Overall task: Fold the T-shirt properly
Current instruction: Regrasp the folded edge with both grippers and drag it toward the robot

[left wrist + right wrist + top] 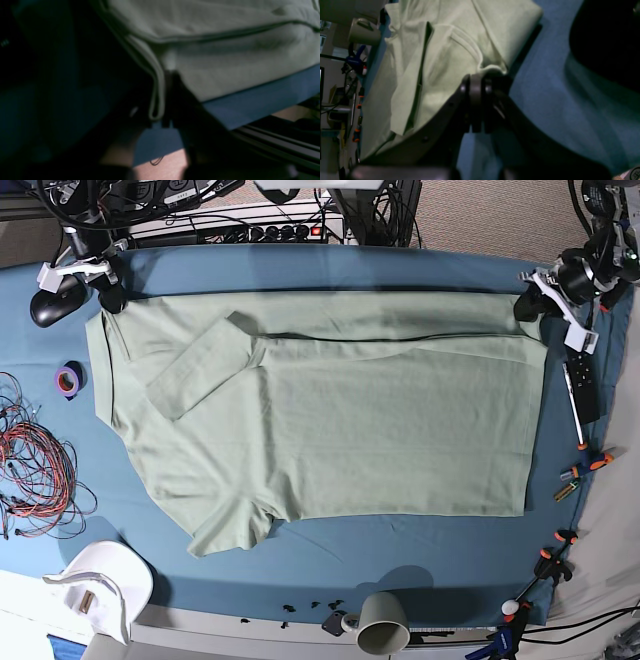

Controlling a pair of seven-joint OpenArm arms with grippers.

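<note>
The pale sage-green T-shirt (330, 430) lies spread across the blue table cloth (420, 565), collar end to the left, with its far long edge folded over toward the middle. My right gripper (108, 298) is at the shirt's far left corner. In the right wrist view, the right gripper (480, 77) is shut on a bunched bit of the shirt (432, 62). My left gripper (527, 302) sits at the far right corner. In the left wrist view, the left gripper's (162, 117) dark fingers close narrowly on a hemmed fold of the shirt (225, 62).
A grey mug (383, 623) stands at the near table edge. A purple tape roll (68, 378), red cables (35, 470) and a white object (100, 580) are at the left. Tools (580, 395) and clamps line the right edge. A power strip (250, 225) runs behind.
</note>
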